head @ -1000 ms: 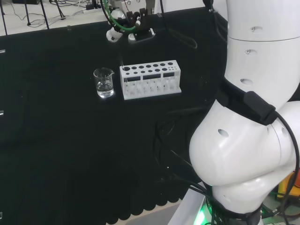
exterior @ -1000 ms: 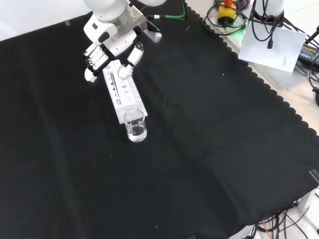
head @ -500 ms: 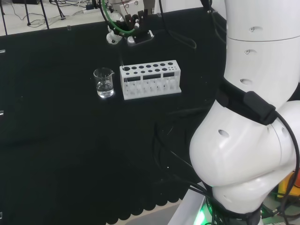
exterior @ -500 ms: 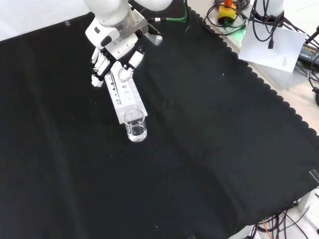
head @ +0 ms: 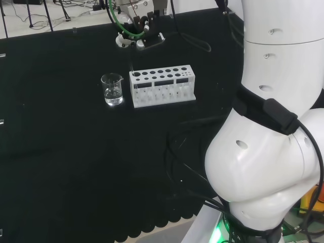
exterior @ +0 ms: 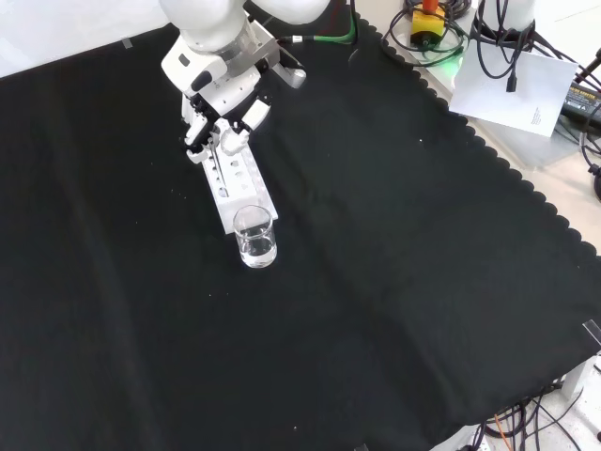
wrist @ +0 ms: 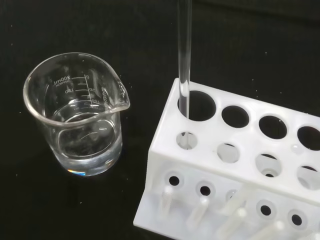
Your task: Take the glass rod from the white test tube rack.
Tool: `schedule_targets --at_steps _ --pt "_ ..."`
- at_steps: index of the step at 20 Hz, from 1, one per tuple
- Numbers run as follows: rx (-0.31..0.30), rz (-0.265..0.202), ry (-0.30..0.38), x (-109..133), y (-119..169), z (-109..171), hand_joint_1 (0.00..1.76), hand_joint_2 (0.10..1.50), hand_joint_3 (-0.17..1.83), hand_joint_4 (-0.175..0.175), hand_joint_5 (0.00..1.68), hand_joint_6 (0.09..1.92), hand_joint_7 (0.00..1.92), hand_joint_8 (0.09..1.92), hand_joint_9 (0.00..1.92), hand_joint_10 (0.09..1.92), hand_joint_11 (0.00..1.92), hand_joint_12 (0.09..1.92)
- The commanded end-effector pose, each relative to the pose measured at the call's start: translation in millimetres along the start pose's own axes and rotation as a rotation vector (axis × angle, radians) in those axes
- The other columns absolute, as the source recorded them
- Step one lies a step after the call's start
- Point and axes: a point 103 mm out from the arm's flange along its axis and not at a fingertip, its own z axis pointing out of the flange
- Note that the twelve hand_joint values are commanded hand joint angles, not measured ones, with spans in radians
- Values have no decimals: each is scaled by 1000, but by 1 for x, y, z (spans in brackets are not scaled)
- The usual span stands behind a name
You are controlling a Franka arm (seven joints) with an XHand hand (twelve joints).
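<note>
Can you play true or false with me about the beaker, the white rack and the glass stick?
1. The glass rod stands in a corner hole of the white test tube rack. True.
2. The beaker is tipped on its side. False: it stands upright on the black cloth.
3. The beaker stands beside the rack's end. True.
4. The hand is down by the beaker. False: in the front view it is over the rack's far end.
</note>
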Motion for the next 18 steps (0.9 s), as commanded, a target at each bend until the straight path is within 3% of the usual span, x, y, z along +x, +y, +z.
schedule_targets --at_steps 1,7,9,11,18 --pt "-10 0 -8 -1 3 -1 802 1373 -175 -175 577 926 973 972 1217 964 1188 1087" --pt "-21 26 -24 -6 6 -8 949 1378 -175 -175 707 968 1038 1042 1349 1081 1530 903" --pt "-17 40 -29 -11 7 -8 1030 1324 -112 -175 722 1237 1084 1054 1410 1066 1624 866" --pt "-12 51 -41 -14 9 -7 1072 1281 -69 -175 746 1322 1122 1066 1454 1060 1717 827" --pt "17 67 -72 -13 12 0 1097 1246 -44 -175 782 1311 1163 1078 1504 1066 1800 796"
